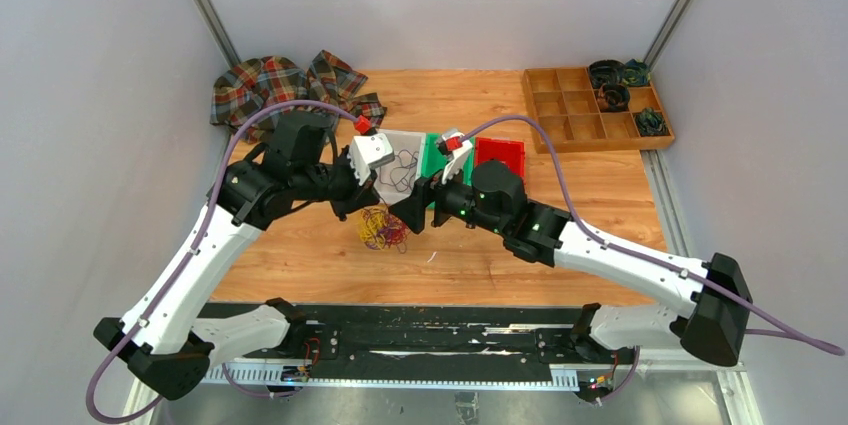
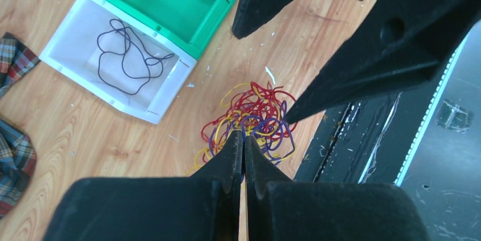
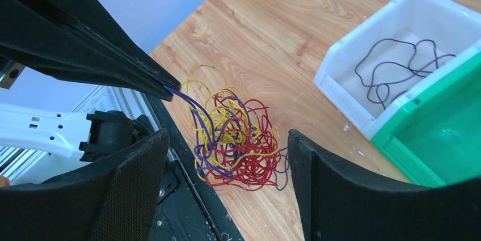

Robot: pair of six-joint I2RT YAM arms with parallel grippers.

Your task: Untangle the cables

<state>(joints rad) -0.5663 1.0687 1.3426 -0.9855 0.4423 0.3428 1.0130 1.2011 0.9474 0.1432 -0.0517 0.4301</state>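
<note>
Chief hazard, judged from here: hauling the whole tangle (image 3: 238,139) along instead of freeing one strand, through a pull on the purple cable (image 3: 190,100) with nothing pinning the rest down; likely to tighten the knot rather than loosen it, given so many crossings of red and yellow over purple; could also sweep the bundle toward the desk (image 2: 85,133) edge on the side away from the white bin (image 2: 170,91), not far off there; left tool (image 2: 244,139) clenched, tips pressed together, pinching that purple cable at the very tip, so prone to slipping off so thin a wire under any sharp tug; right tool (image 3: 227,133) released, spread wide and straddling the tangle, seemingly clear of it, so liable to close on several colours at once, or on none, depending on the line of descent; some chance too of a knock between the two tools, crowded together over the same spot. As for looks, the tangle: a loose, springy nest of thin wires in red, yellow and purple, looped over and through each other; hanging from the left tool's tips above the desk near the white bin but apart from its wall, on the side toward the arm bases; inside the white bin, a single dark cable (image 2: 131,55) in slack curves.
</note>
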